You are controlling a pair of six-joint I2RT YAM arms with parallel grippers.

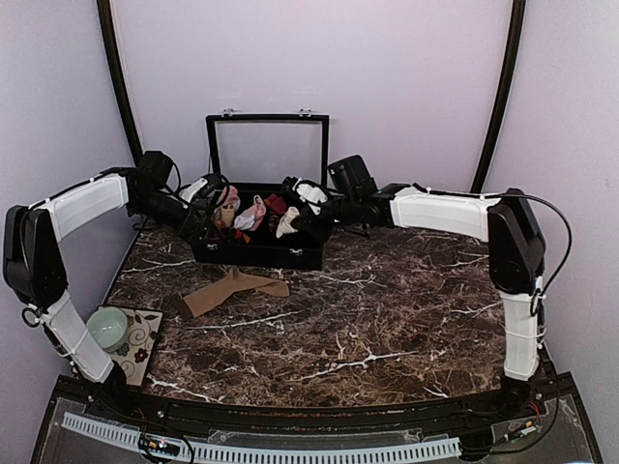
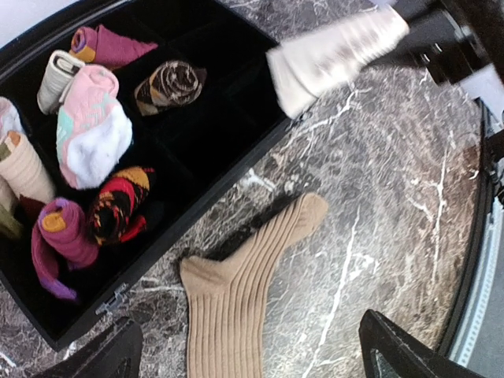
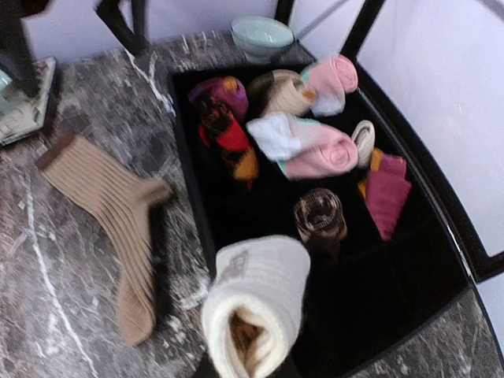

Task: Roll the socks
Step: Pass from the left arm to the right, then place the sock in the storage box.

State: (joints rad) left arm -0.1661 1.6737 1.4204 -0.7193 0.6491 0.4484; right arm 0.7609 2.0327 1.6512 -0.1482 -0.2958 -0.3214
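At the box's (image 1: 256,256) edge, right claw (image 1: 298,214) clamps cream sock roll (image 3: 256,303).

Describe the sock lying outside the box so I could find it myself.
Start at the dark marble table and find the black box at its far side. Just in front of it lies a tan ribbed sock, flat and unrolled, unlike the colourful bundles inside.
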